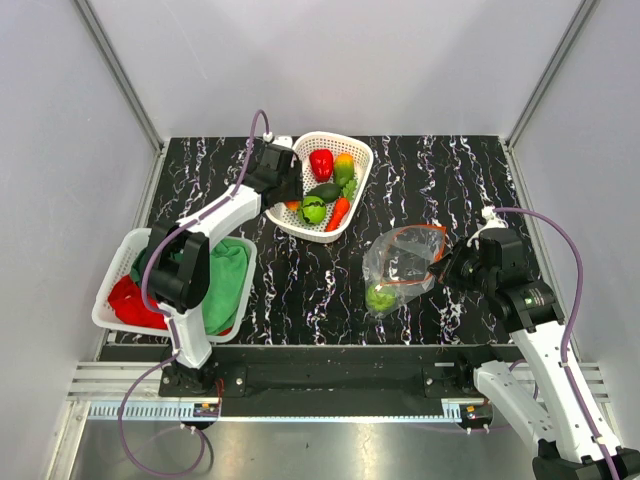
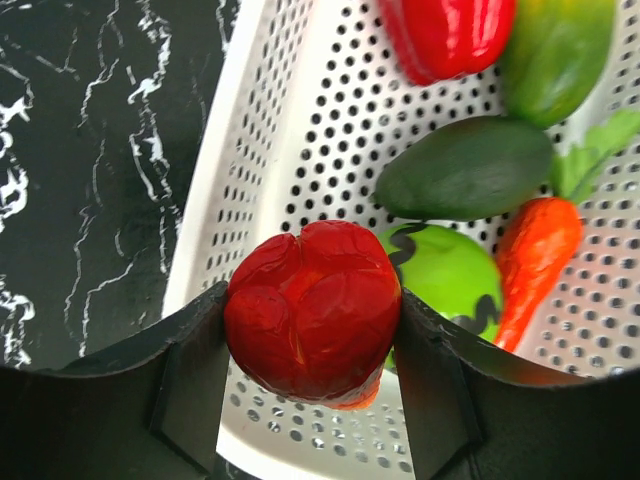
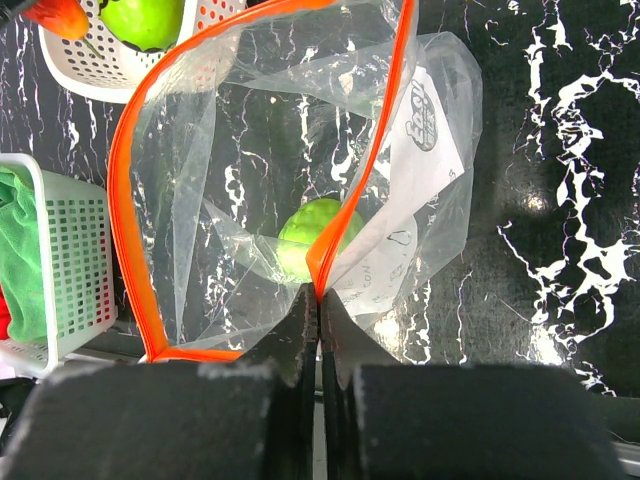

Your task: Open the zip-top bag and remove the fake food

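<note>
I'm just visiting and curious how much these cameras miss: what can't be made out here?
Top view: the left gripper mostly hides the red piece it holds.
Top view: the left arm covers part of the cloth basket.
Right wrist view: print on the zip-top bag is too crumpled to read.
Left wrist view: top edge cuts off the red pepper.

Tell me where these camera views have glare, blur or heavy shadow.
Top external view: even, soft light, sharp, faint shine on the bag. Left wrist view: a soft sheen on the red vegetable; the left end effector frames it as dark, soft-edged shapes. Right wrist view: the bag's wrinkles catch pale glare; the right end effector is dark and blurred.
</note>
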Controlling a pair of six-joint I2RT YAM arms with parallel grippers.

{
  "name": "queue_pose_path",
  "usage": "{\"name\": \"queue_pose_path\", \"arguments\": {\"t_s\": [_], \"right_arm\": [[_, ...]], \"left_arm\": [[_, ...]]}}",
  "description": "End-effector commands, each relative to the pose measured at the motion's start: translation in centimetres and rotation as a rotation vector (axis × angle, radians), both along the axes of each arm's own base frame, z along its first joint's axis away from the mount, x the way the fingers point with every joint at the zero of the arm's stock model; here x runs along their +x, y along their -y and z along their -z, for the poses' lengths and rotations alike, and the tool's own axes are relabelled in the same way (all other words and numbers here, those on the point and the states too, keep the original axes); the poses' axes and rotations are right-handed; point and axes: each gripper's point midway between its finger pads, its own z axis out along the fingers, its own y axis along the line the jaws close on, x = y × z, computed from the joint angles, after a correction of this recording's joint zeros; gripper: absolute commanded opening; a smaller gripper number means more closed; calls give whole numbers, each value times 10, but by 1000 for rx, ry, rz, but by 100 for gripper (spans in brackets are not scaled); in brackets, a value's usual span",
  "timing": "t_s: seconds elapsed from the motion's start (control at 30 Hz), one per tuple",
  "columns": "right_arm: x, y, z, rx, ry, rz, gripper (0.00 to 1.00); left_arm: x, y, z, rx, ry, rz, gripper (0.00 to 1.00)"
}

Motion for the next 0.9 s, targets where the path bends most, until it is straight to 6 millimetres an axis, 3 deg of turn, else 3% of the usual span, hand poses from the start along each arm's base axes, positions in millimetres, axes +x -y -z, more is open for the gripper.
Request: {"name": "queue_pose_path", "arguments": {"t_s": [0.0, 0.17, 0.27, 0.37, 0.4, 0.47, 0.5, 0.53, 0.6, 0.63, 0.7, 0.73, 0.87], "right_arm": [[5, -4, -19, 12, 70, -22, 0], [5, -6, -18, 16, 62, -33, 0], [5, -6, -18, 18, 61, -35, 0], [4, -7, -18, 19, 62, -39, 0], [4, -7, -18, 21, 61, -39, 0], [4, -7, -19, 23, 64, -44, 0], [4, -8, -19, 24, 66, -45, 0], [4, -8, -18, 24, 61, -48, 0], [4, -9, -16, 23, 52, -53, 0], [4, -11, -17, 27, 55, -62, 0], [5, -12, -18, 29, 57, -69, 0], [4, -13, -18, 34, 59, -79, 0], [4, -22, -30, 65, 97, -129, 0]], "left_arm": [[-1, -12, -15, 46, 49, -19, 62], [-7, -17, -20, 64, 43, -21, 78], [-13, -16, -24, 62, 31, -12, 79], [-24, -4, -40, 12, 52, 22, 79], [-30, 2, -55, -17, 75, 42, 76], [-46, 31, -73, -85, 93, 134, 75], [-53, 43, -94, -110, 130, 179, 72], [-71, 72, -102, -127, 138, 271, 68], [-90, 97, -121, -134, 169, 348, 64], [-111, 124, -135, -163, 186, 427, 59], [-136, 151, -151, -203, 203, 509, 54], [-157, 173, -162, -230, 216, 576, 48], [-200, 219, -175, -276, 218, 713, 33]]}}
